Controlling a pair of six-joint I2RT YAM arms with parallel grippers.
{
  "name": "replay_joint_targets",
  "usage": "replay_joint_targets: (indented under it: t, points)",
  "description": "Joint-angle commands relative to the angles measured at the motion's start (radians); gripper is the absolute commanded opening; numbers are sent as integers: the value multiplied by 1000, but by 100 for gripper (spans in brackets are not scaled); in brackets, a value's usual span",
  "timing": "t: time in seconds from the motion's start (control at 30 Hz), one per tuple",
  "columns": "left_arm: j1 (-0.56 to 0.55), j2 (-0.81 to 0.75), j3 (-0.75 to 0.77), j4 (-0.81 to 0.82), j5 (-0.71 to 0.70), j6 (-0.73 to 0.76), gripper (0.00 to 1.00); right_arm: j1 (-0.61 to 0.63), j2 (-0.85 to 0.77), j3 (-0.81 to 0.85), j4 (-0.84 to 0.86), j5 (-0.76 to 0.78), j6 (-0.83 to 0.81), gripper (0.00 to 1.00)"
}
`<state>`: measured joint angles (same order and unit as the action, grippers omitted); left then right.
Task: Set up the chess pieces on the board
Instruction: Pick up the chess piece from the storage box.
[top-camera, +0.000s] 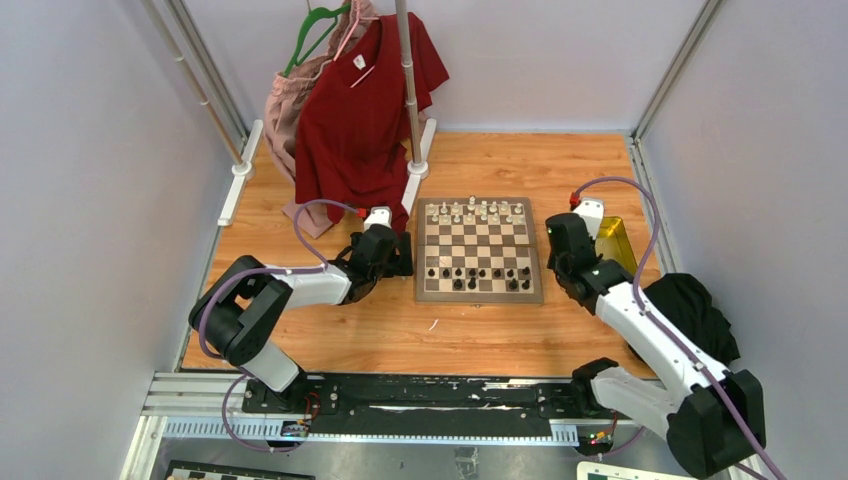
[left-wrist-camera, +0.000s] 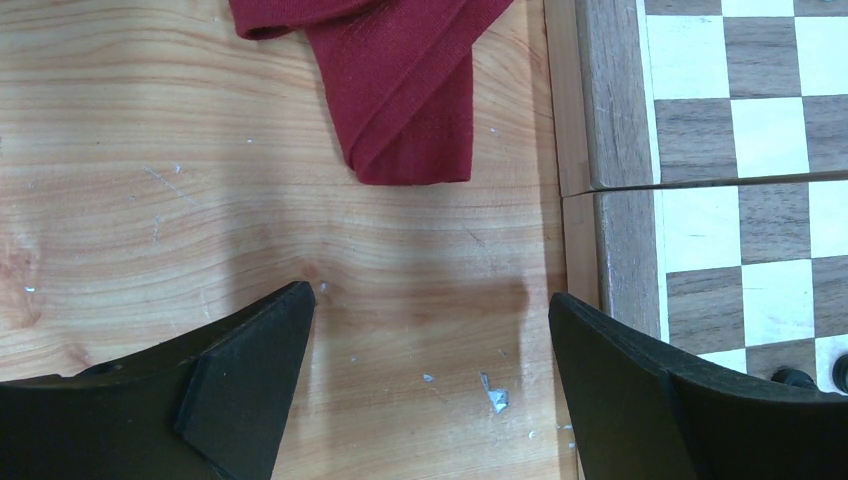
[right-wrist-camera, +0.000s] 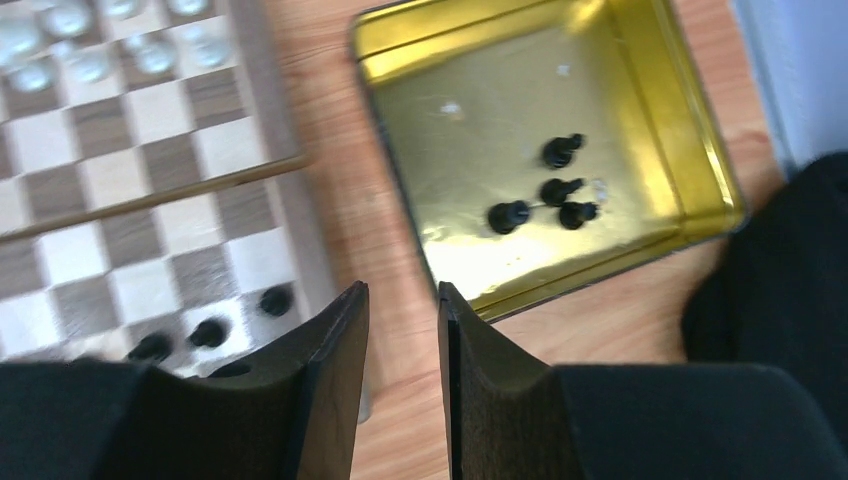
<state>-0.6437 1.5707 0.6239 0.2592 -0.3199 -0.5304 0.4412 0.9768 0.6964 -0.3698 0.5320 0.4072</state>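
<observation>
Right wrist view: right gripper (right-wrist-camera: 402, 292) narrowly parted, empty, probably next fetching four black pieces (right-wrist-camera: 509, 216) from tray (right-wrist-camera: 690, 130); left gripper (left-wrist-camera: 430, 295) spread wide

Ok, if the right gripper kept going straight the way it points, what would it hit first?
Most likely the bare wooden table, in the strip between the chessboard and the gold tray, near the tray's corner. Depth is unclear, so it's a guess.

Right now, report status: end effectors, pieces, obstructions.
Left end effector open, empty, beside checkered wooden board. Right end effector slightly open, empty, near shiny gold metal tray. Four glossy black chess pieces in tray. Red fabric shirt beside board's edge.
</observation>
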Motion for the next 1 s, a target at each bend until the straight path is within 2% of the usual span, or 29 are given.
replay_joint_targets:
  t: [0.0, 0.13, 0.43, 0.97]
  points:
    - [-5, -10, 15, 16, -7, 4, 93, -120, 50, 3, 23, 57, 36, 36]
    - [-5, -14, 13, 17, -5, 4, 93, -208, 104, -11, 77, 27, 40, 36]
    - [-5, -8, 15, 17, 1, 3, 93, -320, 222, -23, 158, -12, 32, 36]
    - [-5, 5, 21, 17, 8, 4, 93, -382, 349, -13, 211, -75, 48, 36]
